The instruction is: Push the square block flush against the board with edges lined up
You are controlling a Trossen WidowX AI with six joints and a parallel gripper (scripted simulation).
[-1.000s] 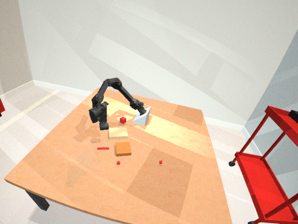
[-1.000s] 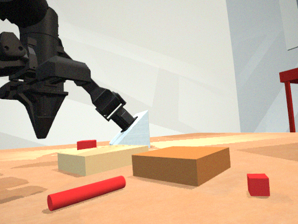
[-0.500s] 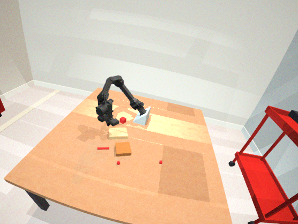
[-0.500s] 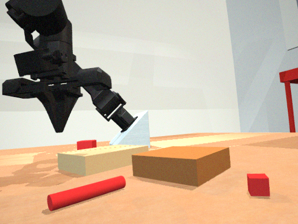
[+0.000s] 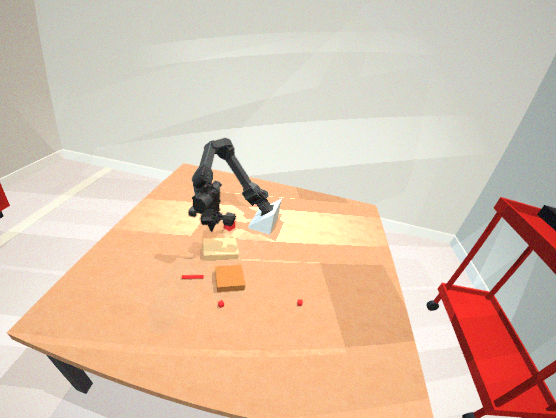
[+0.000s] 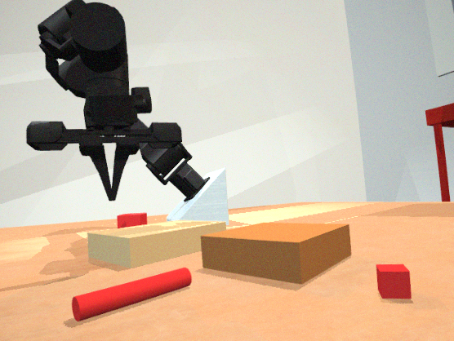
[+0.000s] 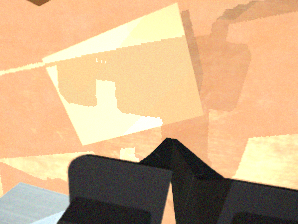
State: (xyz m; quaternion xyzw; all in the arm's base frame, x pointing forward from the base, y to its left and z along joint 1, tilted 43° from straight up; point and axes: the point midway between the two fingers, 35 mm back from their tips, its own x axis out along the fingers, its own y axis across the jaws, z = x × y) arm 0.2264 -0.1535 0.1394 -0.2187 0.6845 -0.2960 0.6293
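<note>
Closed Gripper Held Above Table Beyond Two Blocks

The gripper's (image 6: 112, 199) fingertips are pressed together, pointing down. A pale yellow block (image 6: 153, 242) and an orange block (image 6: 273, 249) are seen beyond a red cylinder (image 6: 132, 294); a red cube (image 6: 393, 282) is set at right.

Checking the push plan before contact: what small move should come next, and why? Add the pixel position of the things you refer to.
Probably lower the shut gripper (image 5: 211, 229) (image 6: 112, 199) (image 7: 170, 143) beside the pale piece's far side, ready to push it toward the orange piece (image 5: 230, 275) (image 6: 261, 249). The fingertips are above the table (image 5: 280, 325) (image 6: 253, 310), near that side of the pale piece (image 5: 220, 246) (image 6: 155, 242) (image 7: 135, 85), and a gap separates the two pieces.
</note>
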